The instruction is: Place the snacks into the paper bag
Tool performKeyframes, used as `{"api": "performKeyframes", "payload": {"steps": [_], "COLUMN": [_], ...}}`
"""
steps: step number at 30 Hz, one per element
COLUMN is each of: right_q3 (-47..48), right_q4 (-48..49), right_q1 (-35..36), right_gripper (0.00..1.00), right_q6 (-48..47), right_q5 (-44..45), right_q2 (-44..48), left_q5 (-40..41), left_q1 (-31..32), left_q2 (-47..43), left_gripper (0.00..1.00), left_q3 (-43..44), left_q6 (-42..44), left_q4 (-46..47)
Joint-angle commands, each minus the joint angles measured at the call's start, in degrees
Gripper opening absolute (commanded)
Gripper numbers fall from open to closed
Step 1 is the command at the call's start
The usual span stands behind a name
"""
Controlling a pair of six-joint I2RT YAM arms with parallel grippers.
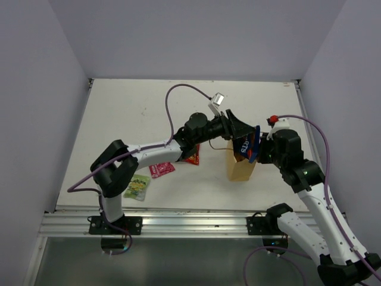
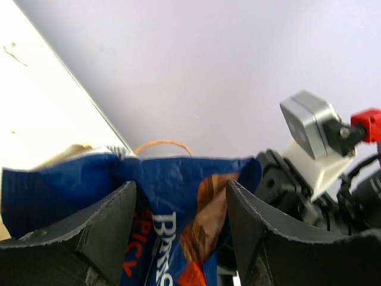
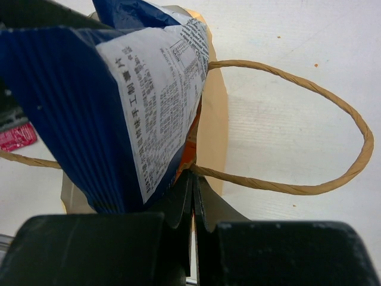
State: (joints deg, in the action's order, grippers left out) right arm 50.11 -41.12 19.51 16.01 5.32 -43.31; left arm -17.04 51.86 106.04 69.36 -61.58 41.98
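Top external view has both arms meeting over the paper bag point(image 1: 240, 170), which stands upright on the worktop point(image 1: 137, 113) right of centre, near the front edge; the blue crisp bag point(image 1: 248, 147) is held above its mouth, with its lower end at the opening, between the two end effectors. The left end effector point(image 1: 241, 131) reaches in from the left and the right end effector point(image 1: 262, 150) from the right.

Left wrist view shows the left fingers point(image 2: 107, 238) spread wide, one on each side of the crisp bag's printed face; the packet runs past the left finger and fills the gap between them; whether the pads actually press on the foil I cannot tell.

Right wrist view shows that end effector closed to a thin slit at the spot where the brown loop handle point(image 3: 357, 149) joins the paper bag's rim, so it pinches the rim there; the crisp bag's back panel with its small print leans against the same spot, and I cannot tell whether its edge is caught too.

Three more snacks lie flat on the worktop to the left, well apart from the paper bag: a red packet point(image 1: 192, 158) partly under the left arm, a small pink packet point(image 1: 161, 169) just beside it, and a small green packet point(image 1: 137, 186) nearer the left arm's base.
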Motion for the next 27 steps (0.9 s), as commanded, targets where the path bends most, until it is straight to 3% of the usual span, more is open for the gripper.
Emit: {"api": "performKeyframes", "payload": {"steps": [1, 9, 13, 15, 18, 22, 27], "right_q3": [-0.7, -0.8, -0.4, -0.2, -0.6, -0.4, -0.5], "right_q4": [0.4, 0.4, 0.4, 0.1, 0.4, 0.3, 0.8], "right_q1": [0.1, 0.1, 0.1, 0.2, 0.2, 0.2, 0.1], "right_gripper": [0.00, 0.00, 0.00, 0.00, 0.00, 0.00, 0.00], "right_q6": [-0.5, -0.5, -0.7, -0.8, -0.5, -0.9, -0.8], "right_q5": [-0.3, -0.4, -1.1, -0.5, -0.3, -1.1, -0.7], "right_q2": [0.5, 0.5, 0.7, 1.1, 1.2, -1.0, -1.5], "left_q5": [5.5, 11.8, 13.4, 14.2, 19.4, 26.8, 24.5], "left_q1": [-0.1, -0.6, -0.7, -0.7, -0.6, -0.4, 0.8], "left_q2": [-4.9, -13.7, -13.4, -14.9, -18.4, -19.1, -17.8], "left_gripper": [0.66, 0.65, 0.63, 0.62, 0.61, 0.61, 0.61], "left_q3": [4.7, 2.2, 7.9, 6.0, 5.5, 8.6, 9.9], "left_q6": [6.3, 9.8, 15.3, 16.3, 20.5, 28.4, 31.1], "left_q4": [-12.3, -18.0, -30.2, -29.9, -32.6, -45.7, -48.2]}}
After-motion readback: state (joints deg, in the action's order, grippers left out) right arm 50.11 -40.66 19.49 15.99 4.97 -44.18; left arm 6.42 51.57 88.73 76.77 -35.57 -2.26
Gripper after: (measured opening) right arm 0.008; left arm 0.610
